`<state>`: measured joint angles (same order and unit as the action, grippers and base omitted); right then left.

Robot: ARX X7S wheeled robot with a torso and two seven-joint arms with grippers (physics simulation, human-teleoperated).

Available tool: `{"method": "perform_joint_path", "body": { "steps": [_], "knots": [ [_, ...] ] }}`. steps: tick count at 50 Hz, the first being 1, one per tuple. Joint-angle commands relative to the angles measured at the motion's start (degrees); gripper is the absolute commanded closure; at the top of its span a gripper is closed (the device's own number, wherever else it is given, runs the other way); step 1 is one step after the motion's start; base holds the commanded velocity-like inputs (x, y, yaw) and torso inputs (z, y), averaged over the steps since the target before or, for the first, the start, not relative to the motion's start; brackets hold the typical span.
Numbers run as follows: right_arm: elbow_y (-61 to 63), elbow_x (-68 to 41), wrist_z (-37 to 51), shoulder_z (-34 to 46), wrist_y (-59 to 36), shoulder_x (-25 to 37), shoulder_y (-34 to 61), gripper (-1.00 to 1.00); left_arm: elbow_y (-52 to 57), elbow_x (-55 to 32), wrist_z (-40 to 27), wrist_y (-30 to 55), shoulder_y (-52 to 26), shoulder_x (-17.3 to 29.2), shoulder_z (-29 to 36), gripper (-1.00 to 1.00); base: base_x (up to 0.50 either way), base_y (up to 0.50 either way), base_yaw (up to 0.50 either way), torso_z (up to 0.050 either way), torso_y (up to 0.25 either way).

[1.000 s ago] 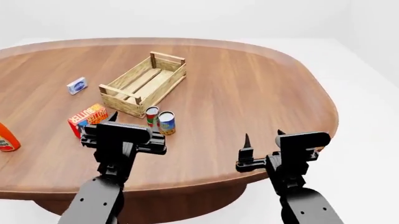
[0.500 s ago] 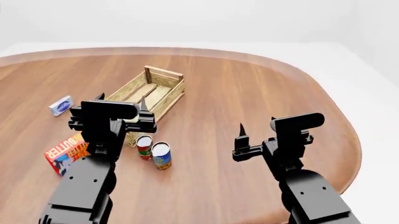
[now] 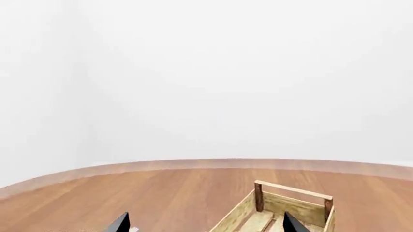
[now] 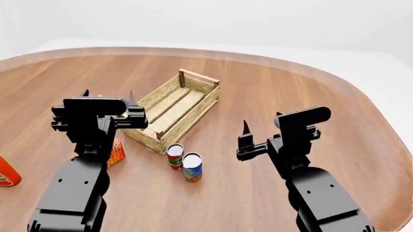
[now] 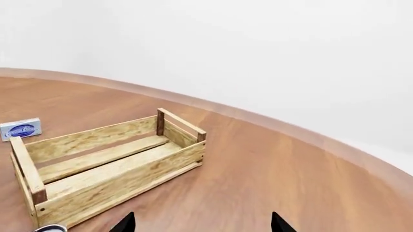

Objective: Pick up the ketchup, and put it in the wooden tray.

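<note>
The ketchup (image 4: pixel 7 173), an orange-red bottle, stands at the head view's far left edge, partly cut off. The pale wooden tray (image 4: pixel 183 107) sits mid-table with nothing in it; it also shows in the left wrist view as the tray (image 3: pixel 293 205) and in the right wrist view as the tray (image 5: pixel 110 164). My left gripper (image 4: pixel 108 95) hovers open just left of the tray, far from the ketchup. In its wrist view the left gripper (image 3: pixel 205 224) holds nothing. My right gripper (image 4: pixel 261 122) is open to the right of the tray, and the right gripper (image 5: pixel 203 223) is empty over bare wood.
Two small cans (image 4: pixel 184 162) stand in front of the tray's near corner. An orange butter box (image 4: pixel 118 152) peeks out behind my left arm. A small blue-and-white box (image 5: pixel 21 129) lies left of the tray. The round table's edge (image 4: pixel 361 96) curves at the right.
The head view has swung left, so the tray and cans sit further right and the ketchup has come back in at the left edge. Both grippers stay open.
</note>
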<state>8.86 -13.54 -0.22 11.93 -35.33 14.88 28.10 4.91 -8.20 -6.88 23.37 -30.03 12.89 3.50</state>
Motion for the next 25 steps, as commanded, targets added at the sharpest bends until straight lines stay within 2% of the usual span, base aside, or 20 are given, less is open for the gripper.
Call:
{"method": "perform_joint_path", "body": {
  "steps": [1,25],
  "knots": [
    [-1.4,-0.2,-0.8,1.2,0.0,-0.2,2.5,-1.0,0.3,-0.2,-0.8,-0.3,-0.1,1.0,-1.1,-1.0,0.17,0.02,0.5,0.0,0.0],
    [-3.9,0.0,-1.7,3.9,-0.2,-0.7,6.0,-1.0,-1.7,-0.5,-2.1,-1.8,0.4,3.4,-4.0,-1.0,0.18,0.04,0.5,0.0,0.0]
  ]
}}
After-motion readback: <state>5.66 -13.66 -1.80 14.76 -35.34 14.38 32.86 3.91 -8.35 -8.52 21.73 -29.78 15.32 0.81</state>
